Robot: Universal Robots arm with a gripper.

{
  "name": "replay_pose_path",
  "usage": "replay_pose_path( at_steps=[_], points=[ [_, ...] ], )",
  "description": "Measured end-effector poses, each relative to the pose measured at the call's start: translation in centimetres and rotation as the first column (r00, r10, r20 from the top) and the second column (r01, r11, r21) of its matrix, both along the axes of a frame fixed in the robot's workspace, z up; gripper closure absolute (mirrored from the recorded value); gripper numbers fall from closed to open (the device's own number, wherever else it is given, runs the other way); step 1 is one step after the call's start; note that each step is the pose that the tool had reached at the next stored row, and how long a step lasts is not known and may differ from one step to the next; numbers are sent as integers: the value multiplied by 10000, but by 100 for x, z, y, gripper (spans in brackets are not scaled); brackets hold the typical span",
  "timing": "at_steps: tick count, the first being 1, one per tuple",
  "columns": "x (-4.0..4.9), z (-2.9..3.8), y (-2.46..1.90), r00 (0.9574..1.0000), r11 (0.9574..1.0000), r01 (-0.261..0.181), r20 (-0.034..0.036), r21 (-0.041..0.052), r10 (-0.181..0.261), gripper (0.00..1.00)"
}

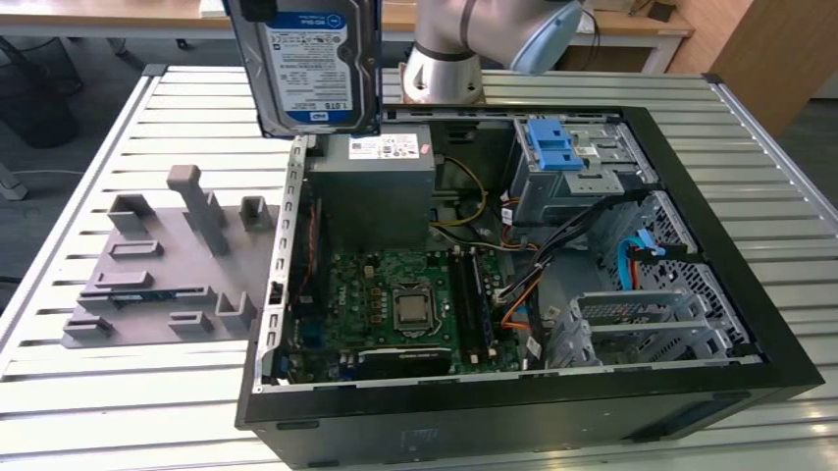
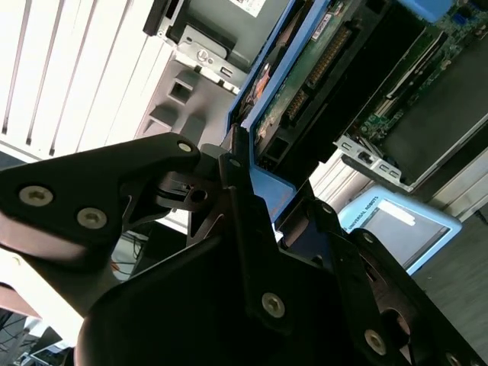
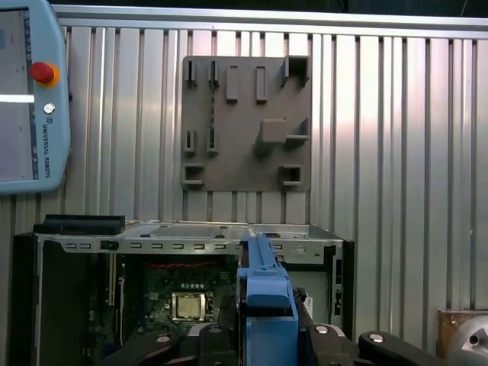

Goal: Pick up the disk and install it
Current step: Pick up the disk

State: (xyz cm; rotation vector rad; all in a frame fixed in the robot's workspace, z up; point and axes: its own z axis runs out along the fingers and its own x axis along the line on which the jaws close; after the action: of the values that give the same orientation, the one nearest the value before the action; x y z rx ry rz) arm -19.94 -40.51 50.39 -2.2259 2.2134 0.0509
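The disk (image 1: 308, 64) hangs upright in the air above the far left corner of the open computer case (image 1: 524, 392), its white-and-blue label facing the exterior camera. In the second wrist view its green circuit-board underside (image 2: 305, 72) and blue carrier edge show. My gripper (image 2: 267, 200) is shut on the disk, with a black finger (image 2: 232, 164) pressed against the carrier. In the first wrist view the carrier's blue edge (image 3: 265, 293) stands between the fingers of the gripper (image 3: 267, 335), above the case's motherboard (image 3: 187, 305).
Inside the case sit a grey power supply (image 1: 373, 162), a drive cage with a blue latch bracket (image 1: 556, 147), and loose cables (image 1: 576, 245). A grey fixture plate (image 1: 164, 265) with upright holders lies at the exterior view's left. A teach pendant (image 3: 30, 99) rests on the slatted table.
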Motion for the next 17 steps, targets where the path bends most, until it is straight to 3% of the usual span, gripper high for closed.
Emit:
replay_pose_path(
  at_steps=[17],
  points=[
    [394,0,0,10000,10000,1,0,0,-1,64]
  ],
)
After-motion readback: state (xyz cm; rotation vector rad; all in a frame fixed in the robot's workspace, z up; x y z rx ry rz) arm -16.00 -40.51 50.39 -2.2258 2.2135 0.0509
